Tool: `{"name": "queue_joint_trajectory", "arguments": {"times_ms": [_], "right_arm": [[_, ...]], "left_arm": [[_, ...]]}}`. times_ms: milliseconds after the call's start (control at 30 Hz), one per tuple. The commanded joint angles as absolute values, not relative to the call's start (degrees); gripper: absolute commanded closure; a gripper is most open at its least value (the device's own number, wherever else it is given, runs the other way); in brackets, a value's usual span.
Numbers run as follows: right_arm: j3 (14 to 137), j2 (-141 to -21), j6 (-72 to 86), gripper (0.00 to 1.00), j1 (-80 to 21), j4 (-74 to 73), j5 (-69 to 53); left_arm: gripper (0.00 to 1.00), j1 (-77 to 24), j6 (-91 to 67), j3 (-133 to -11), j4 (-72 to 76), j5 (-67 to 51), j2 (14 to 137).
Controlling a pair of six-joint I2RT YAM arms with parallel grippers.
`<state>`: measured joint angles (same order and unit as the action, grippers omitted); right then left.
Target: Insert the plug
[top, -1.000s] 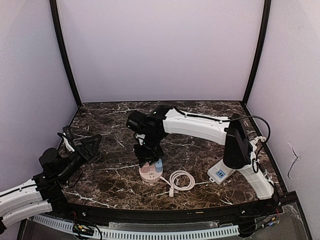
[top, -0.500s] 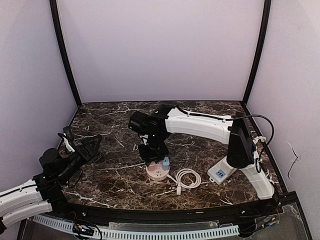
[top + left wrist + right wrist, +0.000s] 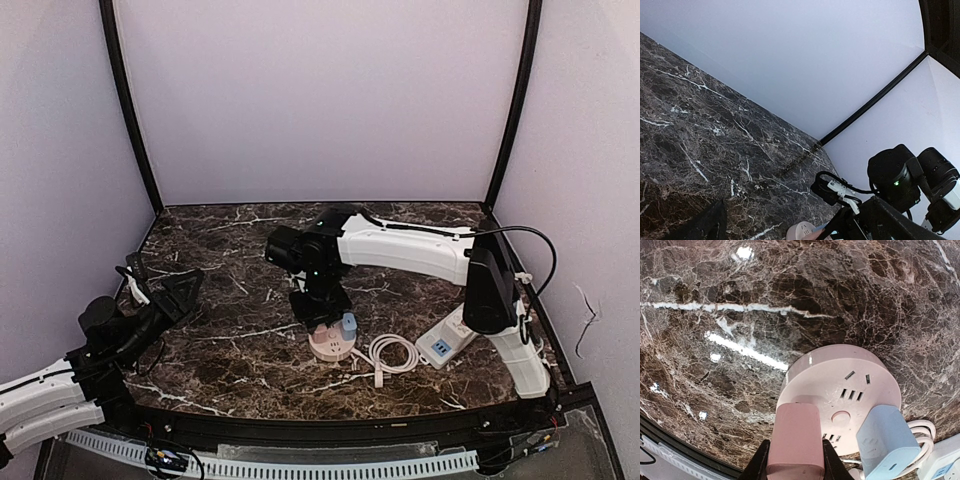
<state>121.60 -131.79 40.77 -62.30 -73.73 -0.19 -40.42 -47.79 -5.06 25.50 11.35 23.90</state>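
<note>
Well left of the round pink socket hub [image 3: 330, 343], the left gripper [image 3: 172, 293] hangs over the marble table [image 3: 220, 235] with its fingers spread wide. Directly above the hub, the right gripper [image 3: 793, 465] is clamped on the pink plug [image 3: 792, 432], whose end meets the hub's top; whether its prongs are seated cannot be told. A blue plug [image 3: 887, 437] stands in the hub just right of it, and a coiled white cable [image 3: 392, 354] lies right of the hub

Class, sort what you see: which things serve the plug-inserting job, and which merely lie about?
In the job: pink plug, round pink socket, right claw gripping it.
Lying about: blue plug seated in the socket, coiled white cable, white box with blue label.
</note>
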Motion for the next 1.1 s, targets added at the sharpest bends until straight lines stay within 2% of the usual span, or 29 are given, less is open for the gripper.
{"name": "queue_joint_trajectory", "arguments": {"times_ms": [0,367,767,1067], "right_arm": [[121.4,-134.6,39.9,1.00,-61.7,-78.5,3.5],[122.3,-137.9,40.6,1.00,-61.7,-78.2,3.8],[112.1,-131.0,49.2,1.00,-59.1,-73.1,2.3],[118.8,-136.1,47.3,1.00,-58.8,-76.6,2.4]], "left_arm": [[0.01,-40.6,-47.7,-4.0,24.9,10.8,23.4],[0.01,-40.7,-47.7,-4.0,24.2,11.0,22.5],[0.01,-40.7,-48.4,-4.1,23.0,11.0,21.5],[0.02,-40.7,-48.3,-4.1,22.1,11.4,20.4]]}}
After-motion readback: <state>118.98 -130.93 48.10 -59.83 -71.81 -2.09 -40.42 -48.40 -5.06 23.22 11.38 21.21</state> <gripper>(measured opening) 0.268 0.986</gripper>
